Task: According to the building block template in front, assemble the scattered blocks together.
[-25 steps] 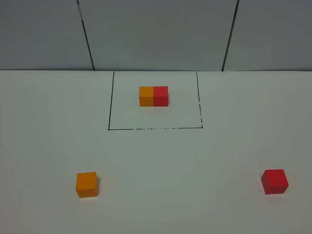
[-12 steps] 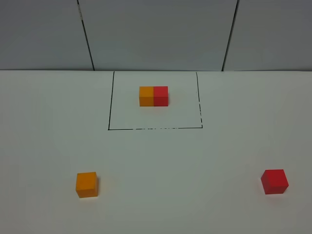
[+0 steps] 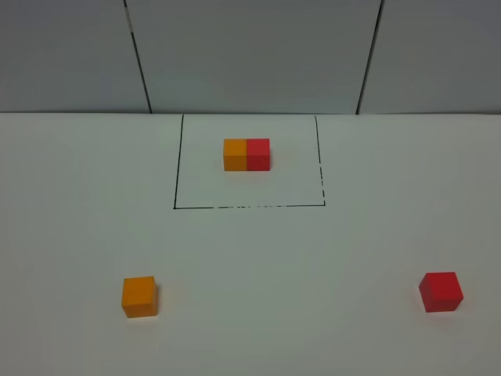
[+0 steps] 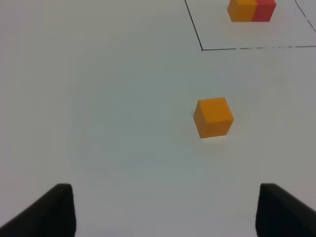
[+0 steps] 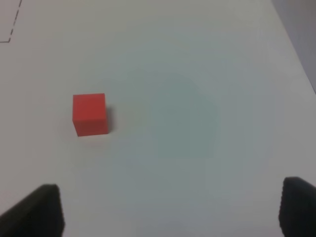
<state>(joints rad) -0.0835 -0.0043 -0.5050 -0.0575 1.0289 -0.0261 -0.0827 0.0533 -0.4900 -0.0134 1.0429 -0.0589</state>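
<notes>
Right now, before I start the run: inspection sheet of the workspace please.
Surface: white table, bare and even, no marks besides the black drawn frame, whose near and right lines are broken in places.
Job's things: orange-red template bar inside the frame, cubes joined; loose orange cube near left; loose red cube near right; far apart, both flat on the table.
Clutter: nothing seen.
Grippers: left gripper open, empty, short of the orange cube; right gripper open, empty, short of the red cube.
Cables: nothing seen.
Surroundings: grey wall panels with dark seams behind the table.
</notes>
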